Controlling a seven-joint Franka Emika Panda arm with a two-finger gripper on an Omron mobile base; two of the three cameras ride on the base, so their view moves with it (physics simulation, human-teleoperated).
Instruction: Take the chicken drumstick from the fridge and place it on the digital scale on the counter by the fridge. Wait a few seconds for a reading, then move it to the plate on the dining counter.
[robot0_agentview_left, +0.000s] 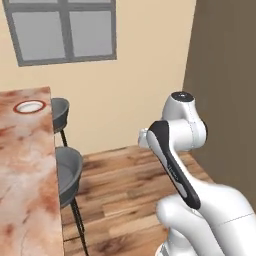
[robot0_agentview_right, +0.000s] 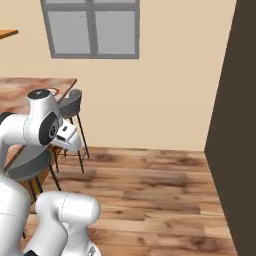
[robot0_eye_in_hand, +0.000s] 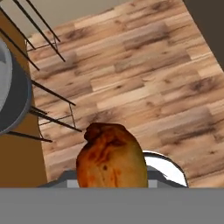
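Observation:
The chicken drumstick (robot0_eye_in_hand: 111, 159), orange-brown and glossy, sits close at the bottom of the hand view, above the wood floor. My gripper (robot0_eye_in_hand: 111, 183) is shut on it, and the meat hides the fingertips. The arm is folded up high over the base, with its hand end (robot0_agentview_right: 67, 136) pointing down. The plate (robot0_agentview_left: 30, 106), with a red-brown rim and a cream centre, lies at the far end of the dining counter (robot0_agentview_left: 25, 170) to the arm's left. A sliver of the plate (robot0_agentview_right: 54, 91) also peeks out behind the arm. The digital scale and the counter by the fridge are out of view.
Two grey stools (robot0_agentview_left: 67, 170) (robot0_agentview_left: 60, 112) stand along the dining counter's edge, and one stool (robot0_eye_in_hand: 13, 96) is at the hand view's left. Wood floor (robot0_agentview_right: 150, 185) lies ahead. A tall dark panel (robot0_agentview_left: 225, 90) rises on the right; I cannot tell whether it is the fridge.

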